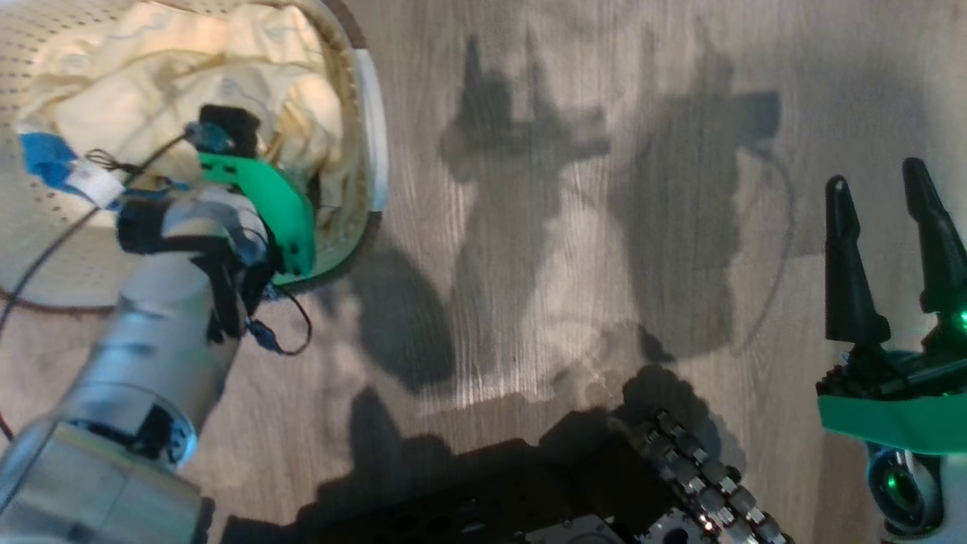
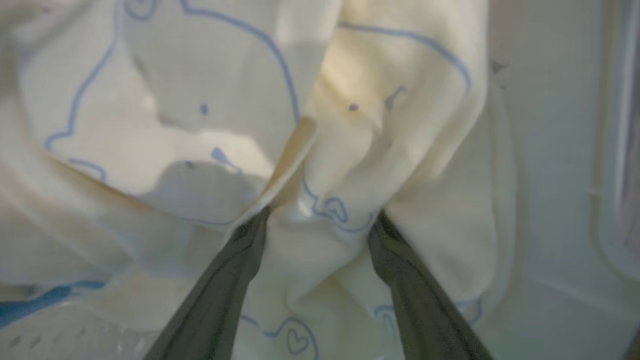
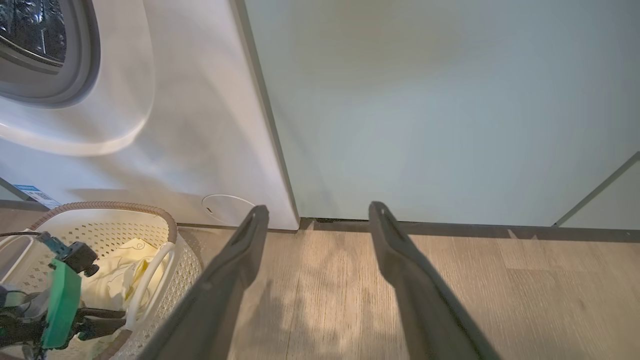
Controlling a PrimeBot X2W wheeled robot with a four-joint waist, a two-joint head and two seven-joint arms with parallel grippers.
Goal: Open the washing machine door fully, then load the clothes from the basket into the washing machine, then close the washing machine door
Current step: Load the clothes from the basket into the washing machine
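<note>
The basket (image 1: pixel 374 136) sits on the floor at the head view's upper left, holding the pale yellow clothes (image 1: pixel 151 98) and a bit of blue fabric (image 1: pixel 45 159). My left arm reaches down into it. In the left wrist view my left gripper (image 2: pixel 320 217) is open, its fingertips pressed into the clothes (image 2: pixel 400 125) with a printed fold bulging between them. My right gripper (image 1: pixel 891 227) hangs open above bare floor, right of the basket. The washing machine (image 3: pixel 200 125) stands behind the basket (image 3: pixel 110 206), its grey-rimmed opening (image 3: pixel 75 75) showing the drum. The washing machine door is out of view.
A pale green cabinet door (image 3: pixel 425 100) stands right of the washer, down to a dark plinth. Wood-look floor (image 1: pixel 529 227) stretches between the basket and my right gripper. My dark base and a cable chain (image 1: pixel 695 476) lie at the bottom.
</note>
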